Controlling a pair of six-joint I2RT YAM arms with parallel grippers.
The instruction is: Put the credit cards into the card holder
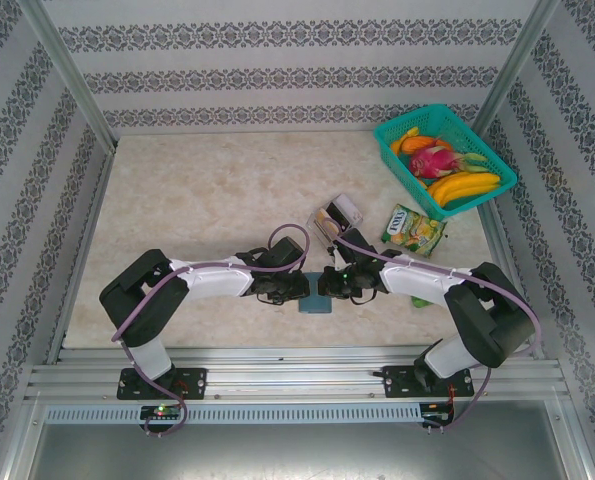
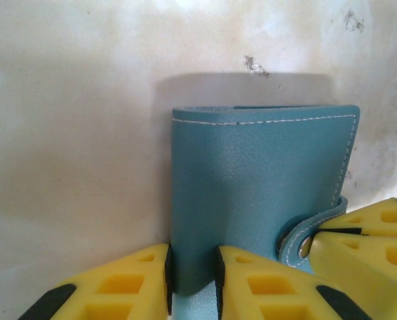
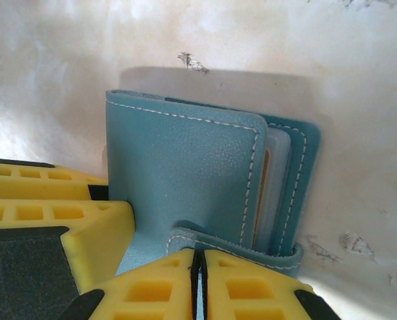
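The teal card holder (image 1: 315,306) lies flat on the table between my two grippers. My left gripper (image 2: 193,267) is shut on one cover of the card holder (image 2: 265,173) near its fold. My right gripper (image 3: 199,257) is shut on the snap strap (image 3: 238,243) of the card holder (image 3: 185,167). The covers stand slightly apart, showing clear sleeves and the thin tan edge of a card (image 3: 260,193) inside. More credit cards (image 1: 335,216), dark and whitish, lie in a small pile further back on the table.
A green-yellow snack packet (image 1: 412,228) lies right of the card pile. A teal basket (image 1: 487,150) of fruit sits at the back right corner. Both arms reach toward the table's near middle, the left gripper (image 1: 295,290) and right gripper (image 1: 329,285) almost touching.
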